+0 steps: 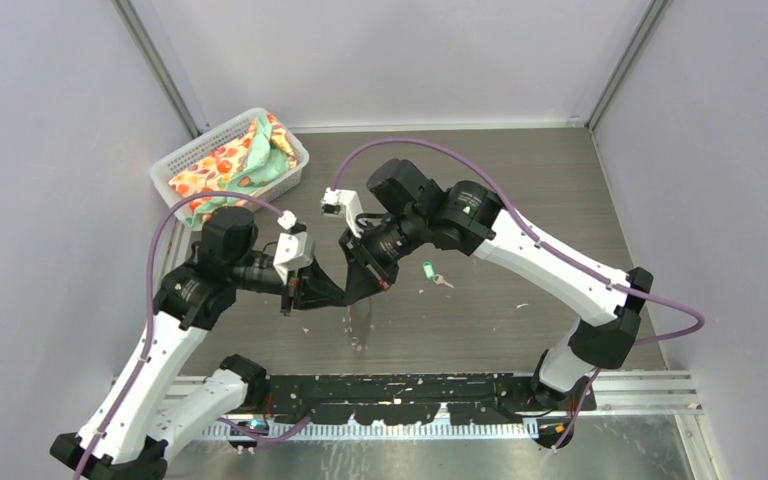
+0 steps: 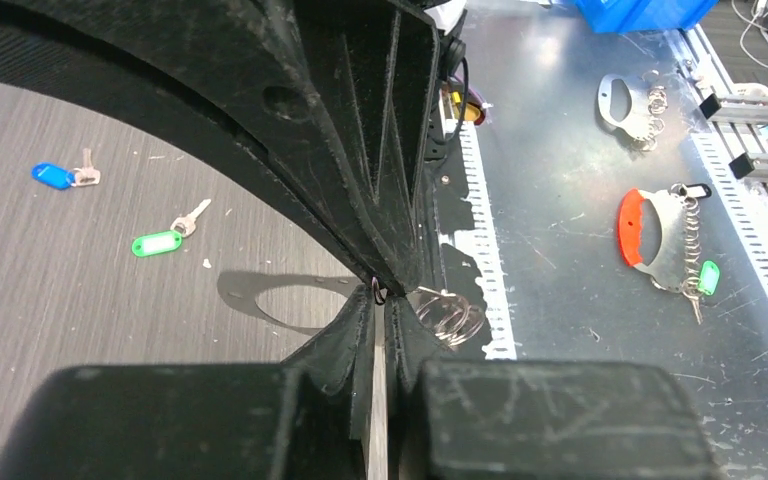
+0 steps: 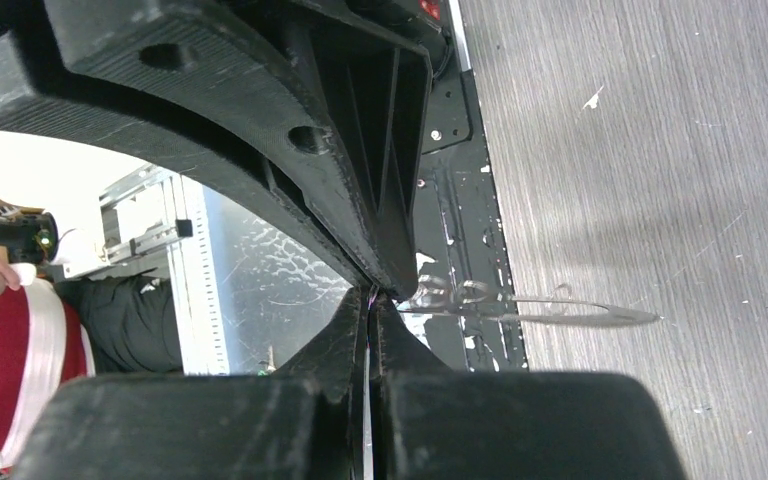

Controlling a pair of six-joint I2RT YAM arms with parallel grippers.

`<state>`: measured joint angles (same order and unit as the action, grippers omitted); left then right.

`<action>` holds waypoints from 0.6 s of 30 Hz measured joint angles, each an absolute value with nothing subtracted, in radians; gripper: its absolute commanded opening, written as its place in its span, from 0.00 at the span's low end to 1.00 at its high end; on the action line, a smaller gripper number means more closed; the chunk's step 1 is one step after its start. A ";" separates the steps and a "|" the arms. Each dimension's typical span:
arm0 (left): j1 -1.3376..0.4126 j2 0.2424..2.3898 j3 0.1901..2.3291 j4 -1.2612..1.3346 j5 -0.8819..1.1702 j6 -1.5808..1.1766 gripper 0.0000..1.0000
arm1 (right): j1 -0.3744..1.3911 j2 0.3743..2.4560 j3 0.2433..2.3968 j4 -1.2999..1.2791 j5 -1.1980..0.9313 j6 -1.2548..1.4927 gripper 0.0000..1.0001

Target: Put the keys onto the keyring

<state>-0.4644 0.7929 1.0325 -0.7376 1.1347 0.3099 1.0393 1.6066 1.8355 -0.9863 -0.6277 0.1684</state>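
Overhead and wrist views of a grey wood-grain tabletop with two white-and-black robot arms. Nearest, along the near edge, a black mounting rail carrying both arm bases.

Just beyond the middle of that edge, left fingers and right fingers meeting tip to tip above the tabletop. In the right wrist view, right fingers pressed together, pinching the wire of the keyring. In the left wrist view, left fingers narrow, only a thin slit between them, tips at the same wire. Grip or mere touch impossible to tell.

The keyring: a thin silvery loop hanging off the joined tips, clear of the tabletop, its shadow on the wood beneath.

Farther in, near the tabletop's centre, the green-tagged key lying flat, apart from the keyring and not threaded on it. The blue-tagged key also flat on the wood, a little beyond the green one and apart from it, visible only from the left wrist.

In the far left corner, a white mesh basket filled with patterned cloth.
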 measured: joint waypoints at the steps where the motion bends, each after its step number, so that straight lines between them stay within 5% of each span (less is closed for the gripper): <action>1: -0.464 0.796 1.032 -0.736 1.134 0.304 0.00 | 1.039 1.605 1.834 -0.987 -0.631 0.167 0.02; 18: -0.453 0.772 0.925 -0.546 1.091 0.014 0.00 | 1.037 1.501 1.714 -0.847 -0.514 0.203 0.39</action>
